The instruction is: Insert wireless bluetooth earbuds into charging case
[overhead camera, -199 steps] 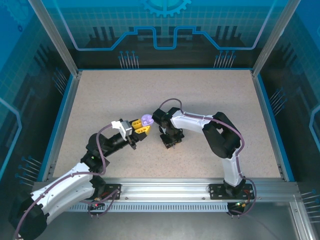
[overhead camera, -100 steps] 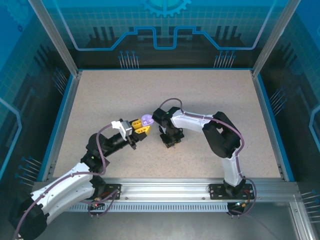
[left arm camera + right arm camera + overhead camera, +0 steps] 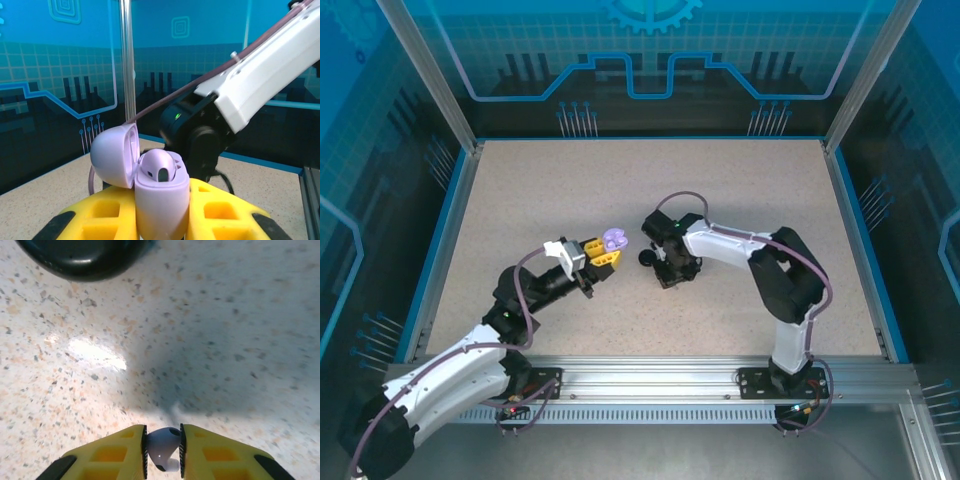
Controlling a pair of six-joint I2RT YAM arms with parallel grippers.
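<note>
My left gripper [image 3: 604, 251] is shut on an open lavender charging case [image 3: 614, 239] held well above the table. In the left wrist view the case [image 3: 161, 200] stands upright between the yellow fingers [image 3: 100, 215]. Its lid [image 3: 112, 155] is swung to the left, and one lavender earbud [image 3: 159, 167] sits in it. My right gripper [image 3: 672, 272] points down at the table, right of the case. In the right wrist view it [image 3: 162, 450] is shut on a second lavender earbud [image 3: 161, 446], a little above the speckled surface.
A round black case [image 3: 647, 258] lies on the table between the two grippers, and shows as a dark shape [image 3: 85, 257] at the top left of the right wrist view. The speckled table [image 3: 740, 180] is ringed by blue rails and glass walls.
My right arm has shifted to the right, away from the left gripper, uncovering the black case. The right jaws have drawn in on the lavender earbud. The left arm is still.
</note>
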